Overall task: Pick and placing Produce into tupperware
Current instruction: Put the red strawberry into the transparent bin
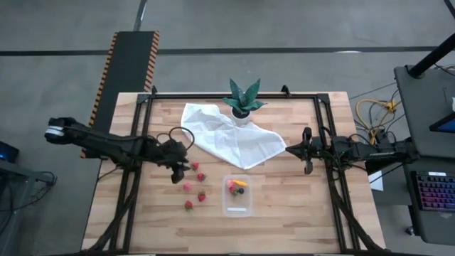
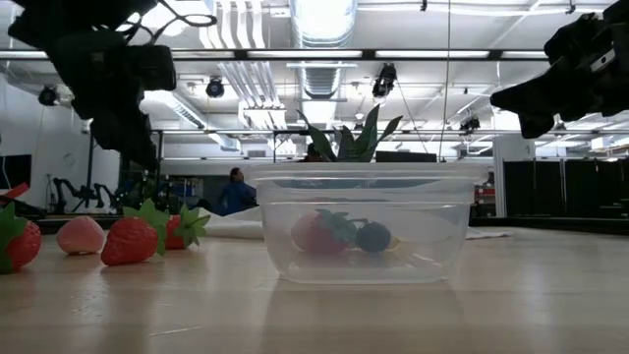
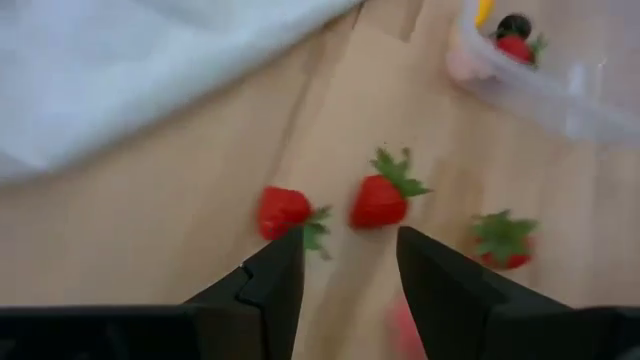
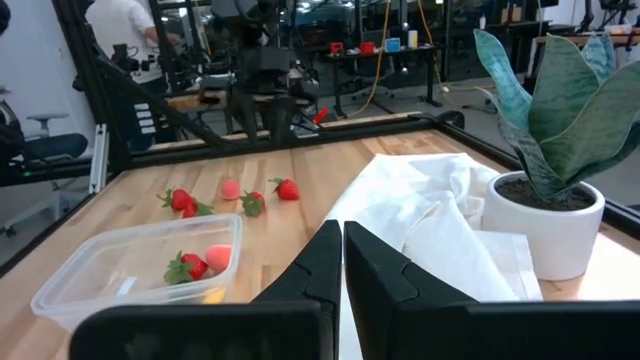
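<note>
Left end effector hovers above loose strawberries on worktop, fingers apart, nothing held. Tupperware at 3 o'clock of berries, holding strawberry, dark round piece, yellow sliver. Right end effector waits at 1 o'clock of tupperware, fingers together.

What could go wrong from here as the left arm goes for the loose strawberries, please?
1. The left gripper hangs open above strawberries lying close together; closing on one could knock a neighbour away.
2. The tupperware is light and already holds pieces; a clumsy drop could shift it.
3. The white cloth lies nearby and could snag.
</note>
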`<act>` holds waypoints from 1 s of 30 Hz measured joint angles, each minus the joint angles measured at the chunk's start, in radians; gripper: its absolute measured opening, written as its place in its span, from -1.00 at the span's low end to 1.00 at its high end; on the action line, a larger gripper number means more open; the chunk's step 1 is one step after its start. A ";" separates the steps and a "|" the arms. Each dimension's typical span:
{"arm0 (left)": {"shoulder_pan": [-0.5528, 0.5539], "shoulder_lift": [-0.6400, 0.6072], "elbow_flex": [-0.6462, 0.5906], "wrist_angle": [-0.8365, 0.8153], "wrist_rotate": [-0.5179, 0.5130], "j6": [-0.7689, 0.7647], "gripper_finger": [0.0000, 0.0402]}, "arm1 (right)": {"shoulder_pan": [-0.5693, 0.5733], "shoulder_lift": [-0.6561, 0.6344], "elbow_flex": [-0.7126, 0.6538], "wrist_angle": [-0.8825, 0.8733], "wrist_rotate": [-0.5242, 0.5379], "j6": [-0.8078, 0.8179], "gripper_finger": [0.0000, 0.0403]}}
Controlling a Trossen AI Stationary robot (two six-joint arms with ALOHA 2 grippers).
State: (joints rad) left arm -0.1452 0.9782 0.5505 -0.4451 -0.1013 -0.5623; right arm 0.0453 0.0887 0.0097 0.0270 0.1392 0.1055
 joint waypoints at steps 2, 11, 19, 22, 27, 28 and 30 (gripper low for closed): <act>0.000 0.032 0.033 -0.046 0.037 -0.094 -0.27 | 0.000 0.000 0.000 0.000 0.000 -0.013 -0.96; 0.002 0.178 0.090 -0.132 0.096 -0.408 -0.27 | 0.000 0.000 0.000 0.000 0.000 -0.039 -0.96; 0.015 0.275 0.121 -0.131 0.092 -0.453 -0.27 | 0.000 0.000 0.000 0.000 0.000 -0.039 -0.96; 0.025 0.309 0.124 -0.132 0.093 -0.453 -0.27 | 0.000 0.000 0.000 0.000 0.000 -0.039 -0.96; 0.041 0.347 0.123 -0.131 0.096 -0.454 -0.27 | 0.000 0.000 0.000 0.000 0.000 -0.039 -0.96; 0.045 0.350 0.123 -0.131 0.096 -0.454 -0.27 | 0.000 0.000 0.000 0.000 0.000 -0.039 -0.96; 0.051 0.350 0.126 -0.130 0.097 -0.454 -0.27 | 0.000 0.000 0.000 0.000 0.000 -0.039 -0.96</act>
State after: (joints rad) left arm -0.0946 1.3286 0.6764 -0.5755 -0.0044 -1.0161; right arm 0.0454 0.0887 0.0097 0.0267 0.1394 0.0669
